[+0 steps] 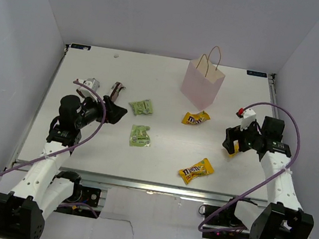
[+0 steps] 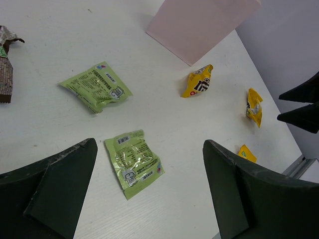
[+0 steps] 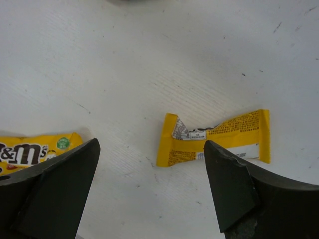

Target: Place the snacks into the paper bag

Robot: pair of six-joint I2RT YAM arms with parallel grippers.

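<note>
At the upper left of the top view a brown bar (image 1: 90,84) lies on the white worktop (image 1: 166,78). Just below it is the left tool (image 1: 114,111), fingers wide apart and holding nothing. To its right lie an upper green pouch (image 1: 141,107) and a lower green pouch (image 1: 140,135). The pink paper bag (image 1: 202,81) stands upright at upper centre. One yellow bag (image 1: 196,118) lies just below it and another yellow bag (image 1: 196,170) lower down. At the right, the right tool (image 1: 232,144), fingers spread, straddles a third yellow packet (image 3: 214,138) that lies flat and ungripped.

Flat snacks (image 1: 140,136) before upright paper bag (image 1: 202,81)
</note>
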